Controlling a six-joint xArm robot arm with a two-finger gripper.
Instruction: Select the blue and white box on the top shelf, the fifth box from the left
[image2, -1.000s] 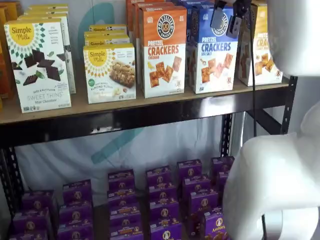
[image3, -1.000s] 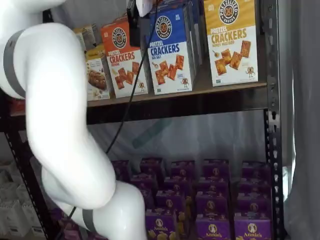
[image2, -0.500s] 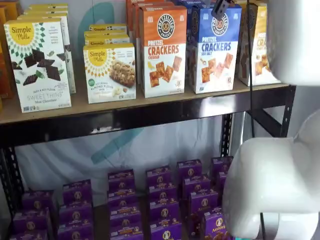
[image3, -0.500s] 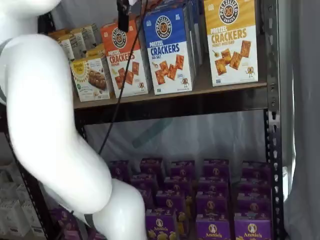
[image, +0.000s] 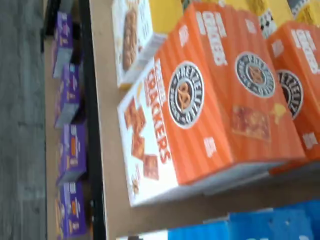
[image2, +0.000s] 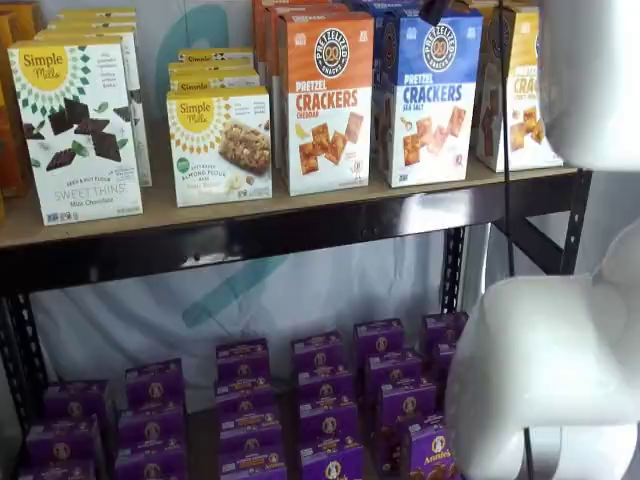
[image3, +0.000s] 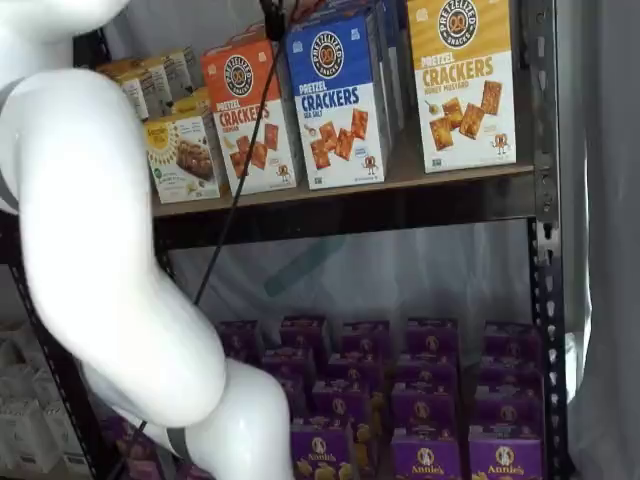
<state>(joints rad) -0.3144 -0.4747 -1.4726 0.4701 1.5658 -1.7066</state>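
Pincer high above the top shelf

I saw only a dark tip of the gripper; whether it gaped I could not tell. The blue and white box stood just below it, beside the orange carton.

Even, bright indoor light, wrist view motion-blurred and soft, both shelf views sharp, mild shadow under shelf board

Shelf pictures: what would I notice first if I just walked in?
The big white robot arm fills the foreground in both shelf views. Behind it, on the top shelf, bright cartons stand in a row: the blue and white box between an orange-topped box and a yellow-topped box. Rows of small purple boxes fill the level below.
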